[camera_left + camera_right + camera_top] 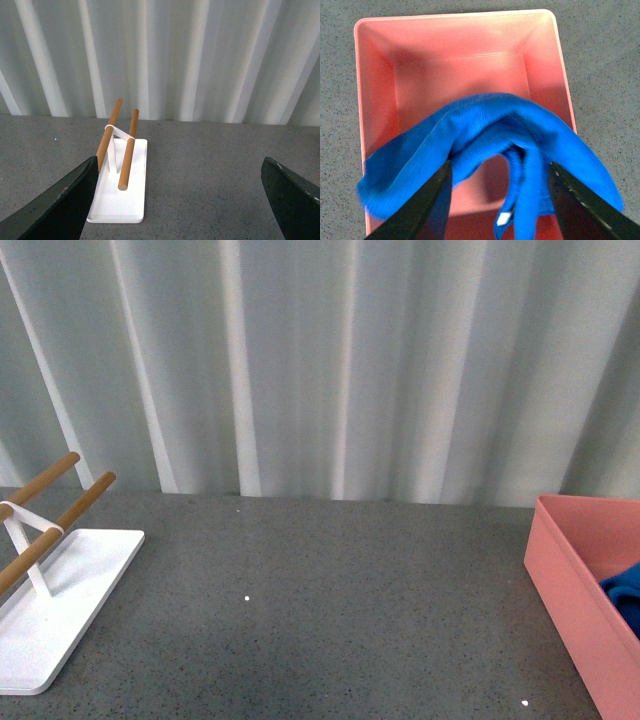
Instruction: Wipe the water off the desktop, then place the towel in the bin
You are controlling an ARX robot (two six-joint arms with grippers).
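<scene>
The salmon-pink bin (pixel 570 585) stands at the right edge of the dark grey speckled desktop (pixel 320 580). A corner of the blue towel (pixel 625 595) shows inside it. In the right wrist view the towel (pixel 485 135) hangs crumpled over the bin (pixel 455 55), draped between the fingers of my right gripper (pixel 497 200), which is open directly above the bin. My left gripper (pixel 180 200) is open over bare desktop (pixel 210 170), with nothing between its fingers. Neither arm shows in the front view.
A white flat-based rack (pixel 55 590) with two wooden bars stands at the left of the desktop; in the left wrist view the rack (pixel 120 170) lies just ahead of the left gripper. A pale corrugated curtain (pixel 320 360) closes the back.
</scene>
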